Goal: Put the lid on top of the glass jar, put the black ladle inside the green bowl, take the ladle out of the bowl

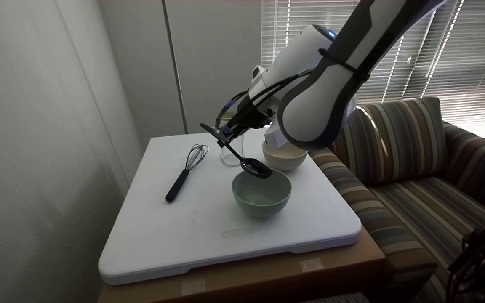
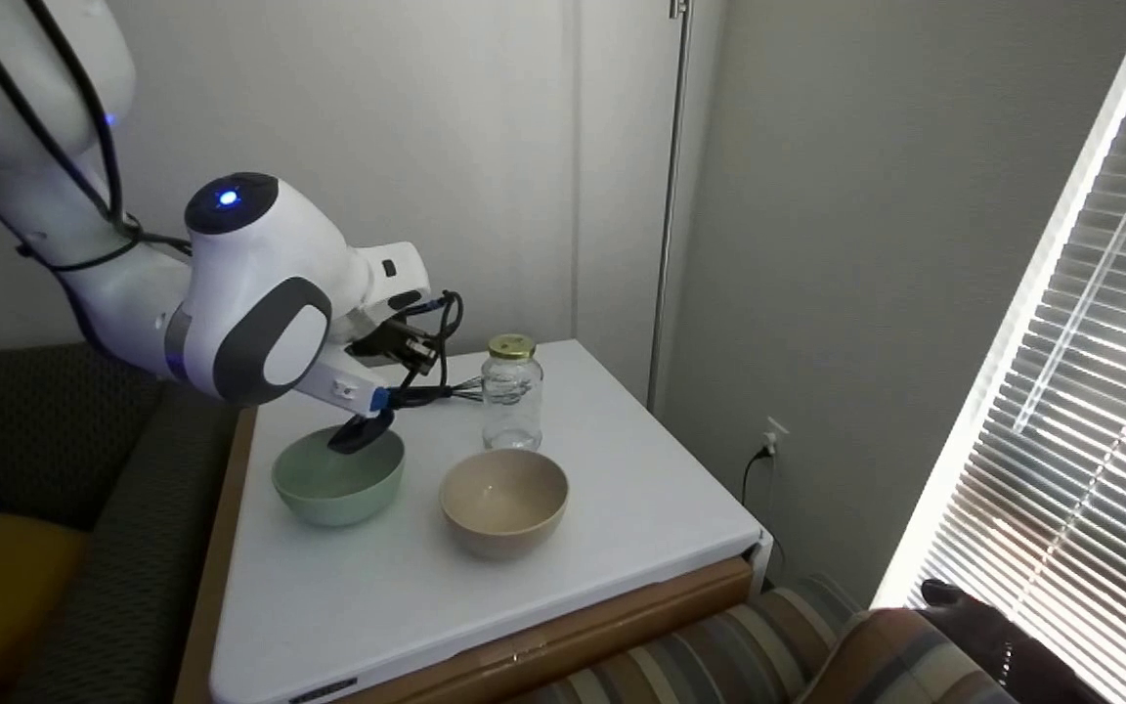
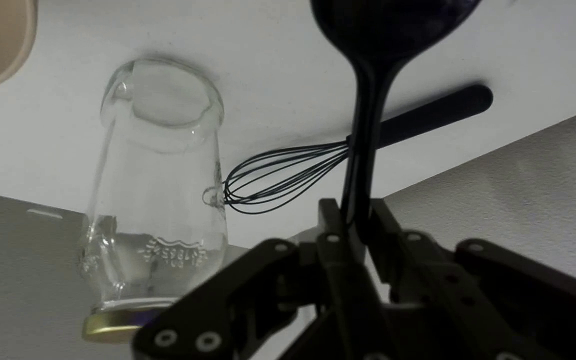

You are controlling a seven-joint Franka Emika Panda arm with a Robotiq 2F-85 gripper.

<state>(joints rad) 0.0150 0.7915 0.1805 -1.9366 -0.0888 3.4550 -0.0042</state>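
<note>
Black ladle (image 3: 368, 110) — our gripper (image 3: 355, 220) pinches its handle. We guess why — this leaves the scoop (image 1: 256, 168) free over the far rim of the green bowl (image 1: 261, 211).

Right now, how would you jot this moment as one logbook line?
gripper: holding black ladle; scoop: over green bowl; lid: on glass jar

The living area of a home, as you can tell from its furnishings: in an exterior view, a striped armchair (image 1: 423, 202) stands near slatted window blinds (image 1: 457, 63). In an exterior view you also find a dark sofa (image 2: 152, 508) with a yellow cushion (image 2: 6, 596), and a wall socket (image 2: 772, 437) with a black plug (image 2: 764, 452), set in a plain grey wall (image 2: 876, 244).
</note>
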